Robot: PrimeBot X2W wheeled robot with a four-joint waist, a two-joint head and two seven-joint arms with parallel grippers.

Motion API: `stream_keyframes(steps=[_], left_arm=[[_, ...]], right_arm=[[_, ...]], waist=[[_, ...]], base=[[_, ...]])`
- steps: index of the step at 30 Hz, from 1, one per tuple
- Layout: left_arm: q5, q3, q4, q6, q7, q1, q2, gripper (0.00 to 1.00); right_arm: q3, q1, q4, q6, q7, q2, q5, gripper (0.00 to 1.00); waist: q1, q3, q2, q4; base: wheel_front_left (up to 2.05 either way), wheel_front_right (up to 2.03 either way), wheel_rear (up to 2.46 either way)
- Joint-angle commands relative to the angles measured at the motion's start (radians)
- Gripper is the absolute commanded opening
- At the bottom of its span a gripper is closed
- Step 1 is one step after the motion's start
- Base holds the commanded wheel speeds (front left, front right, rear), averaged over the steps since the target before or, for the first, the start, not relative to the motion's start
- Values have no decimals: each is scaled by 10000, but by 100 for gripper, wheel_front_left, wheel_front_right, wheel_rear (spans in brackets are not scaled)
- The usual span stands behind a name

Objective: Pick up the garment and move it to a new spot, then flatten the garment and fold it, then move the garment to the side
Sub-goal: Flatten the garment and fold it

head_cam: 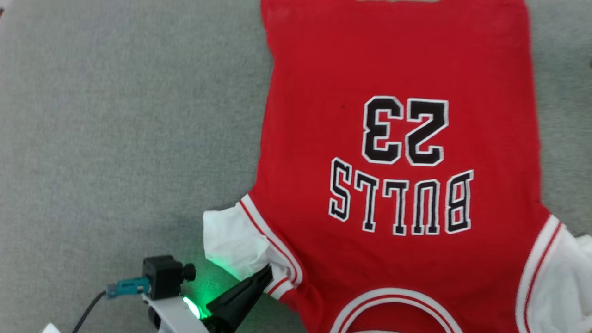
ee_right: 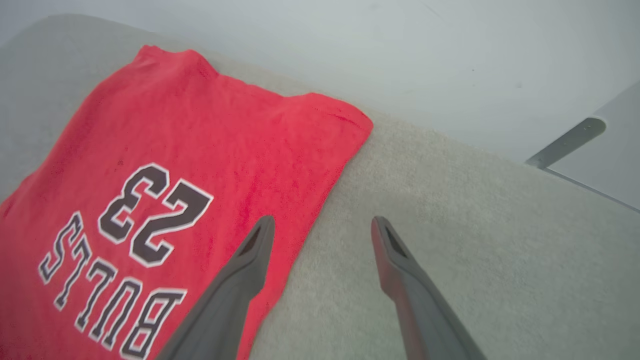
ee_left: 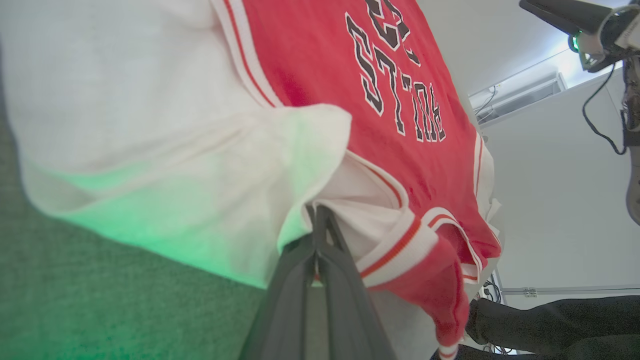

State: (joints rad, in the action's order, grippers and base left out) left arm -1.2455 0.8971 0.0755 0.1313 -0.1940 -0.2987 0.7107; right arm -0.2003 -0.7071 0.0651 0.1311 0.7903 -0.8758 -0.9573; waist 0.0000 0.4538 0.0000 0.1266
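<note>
The garment [head_cam: 393,69], a red jersey with white sleeves and a black "23", lies spread flat on the grey cloth-covered surface [head_cam: 115,115], its collar toward me. My left gripper [head_cam: 267,273] is at the lower left, shut on the garment where the white left sleeve [head_cam: 231,240] meets the striped shoulder trim. In the left wrist view the gripper [ee_left: 320,212] pinches that cloth, and the sleeve [ee_left: 150,125] bunches in front. My right gripper [ee_right: 322,222] hangs open above the edge of the garment [ee_right: 200,130], with nothing between its fingers.
Bare grey surface [ee_right: 475,225] stretches to the right of the garment and wide to its left. A pale wall [ee_right: 350,45] lies beyond the far edge. The other arm's dark gripper with a cable [ee_left: 575,20] shows high in the left wrist view.
</note>
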Motion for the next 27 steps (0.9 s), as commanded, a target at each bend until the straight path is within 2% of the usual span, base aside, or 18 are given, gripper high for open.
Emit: stream_keyframes(steps=[1, 6, 11, 19, 27], left_arm=[[66, 4, -19, -17, 28, -233, -82, 0], [173, 198, 30, -17, 45, -860, -280, 0], [205, 499, -138, -23, 3, -1326, -473, 0], [-22, 863, -344, -72, -240, -1592, -401, 0], [-176, 1148, -392, -80, -406, -1901, -373, 0]], right_arm=[[-235, -680, -359, -8, 220, 386, 474, 100], [-877, -3909, -3351, -8, 779, 2412, 2982, 100], [-917, -5719, -6042, -8, 758, 3337, 4424, 100], [-846, -6697, -8472, -9, 1413, 3626, 4894, 100], [-1108, -6682, -9443, -8, 2148, 3890, 4671, 100]], waist=[[0, 623, 0, 447], [0, 1317, 0, 814], [0, 1734, 0, 1098], [0, 1936, 0, 1237], [0, 2068, 0, 1176]], base=[[0, 0, 0], [0, 0, 0], [0, 0, 0], [0, 0, 0], [0, 0, 0]])
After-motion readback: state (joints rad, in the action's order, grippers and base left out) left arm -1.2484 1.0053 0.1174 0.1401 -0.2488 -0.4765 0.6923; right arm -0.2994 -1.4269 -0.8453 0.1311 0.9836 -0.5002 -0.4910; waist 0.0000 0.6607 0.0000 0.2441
